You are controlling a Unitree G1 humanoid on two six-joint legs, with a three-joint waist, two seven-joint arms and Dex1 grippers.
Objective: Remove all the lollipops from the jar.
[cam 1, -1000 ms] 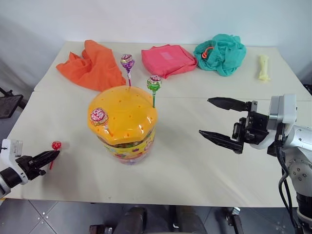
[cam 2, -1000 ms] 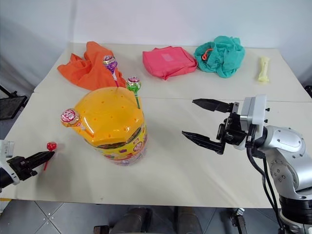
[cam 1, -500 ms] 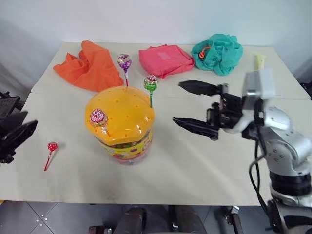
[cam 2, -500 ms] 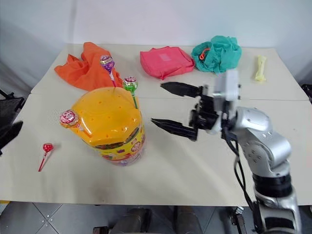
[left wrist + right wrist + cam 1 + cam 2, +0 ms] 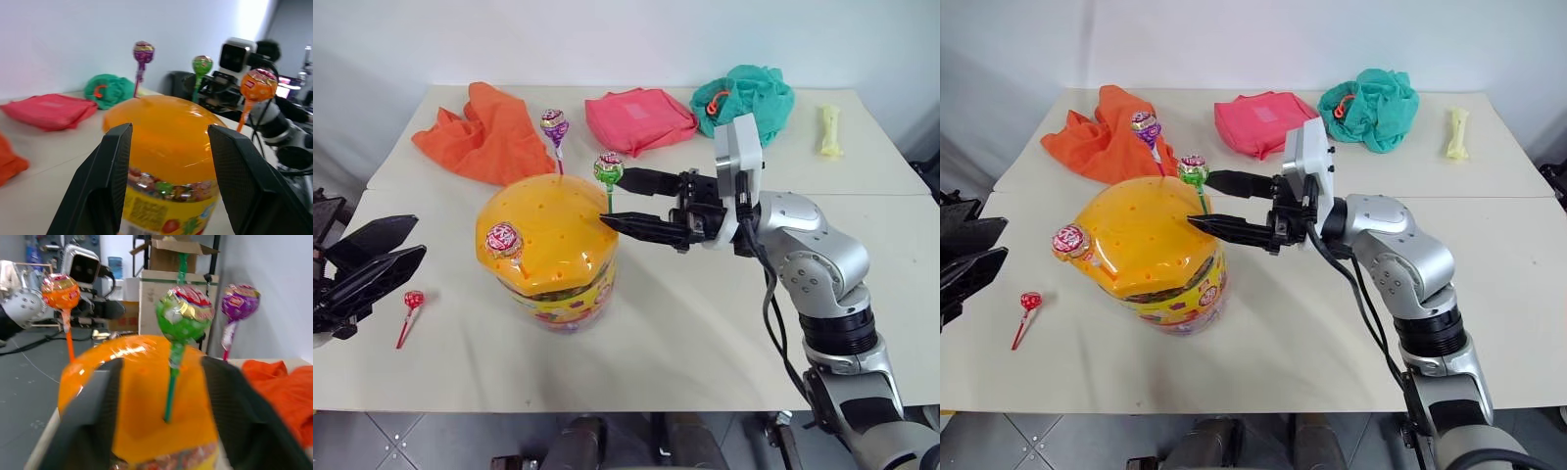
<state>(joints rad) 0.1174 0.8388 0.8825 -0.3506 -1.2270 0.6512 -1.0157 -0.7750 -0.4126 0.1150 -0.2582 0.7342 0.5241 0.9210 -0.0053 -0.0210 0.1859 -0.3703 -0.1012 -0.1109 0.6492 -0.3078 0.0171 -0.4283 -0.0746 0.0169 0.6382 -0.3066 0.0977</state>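
The jar (image 5: 551, 264), a clear tub with a domed orange-yellow lid, stands left of the table's middle. Three lollipops stick up from the lid: purple (image 5: 553, 124), green (image 5: 608, 168) and orange-red (image 5: 503, 238). A red lollipop (image 5: 413, 300) lies on the table left of the jar. My right gripper (image 5: 614, 199) reaches in level from the right, open, one finger on each side of the green lollipop's stick (image 5: 171, 391) just under the candy. My left gripper (image 5: 419, 237) hovers open and empty left of the jar, above the red lollipop.
Along the table's back lie an orange cloth (image 5: 489, 132), a pink pouch (image 5: 636, 117), a teal cloth (image 5: 744, 98) and a pale yellow item (image 5: 829, 130). Bare tabletop (image 5: 705, 323) stretches in front of and to the right of the jar.
My right gripper swung left to the green lollipop and its fingers narrowed around the stick. My left gripper let go of the red lollipop, now on the table, and rose, open.
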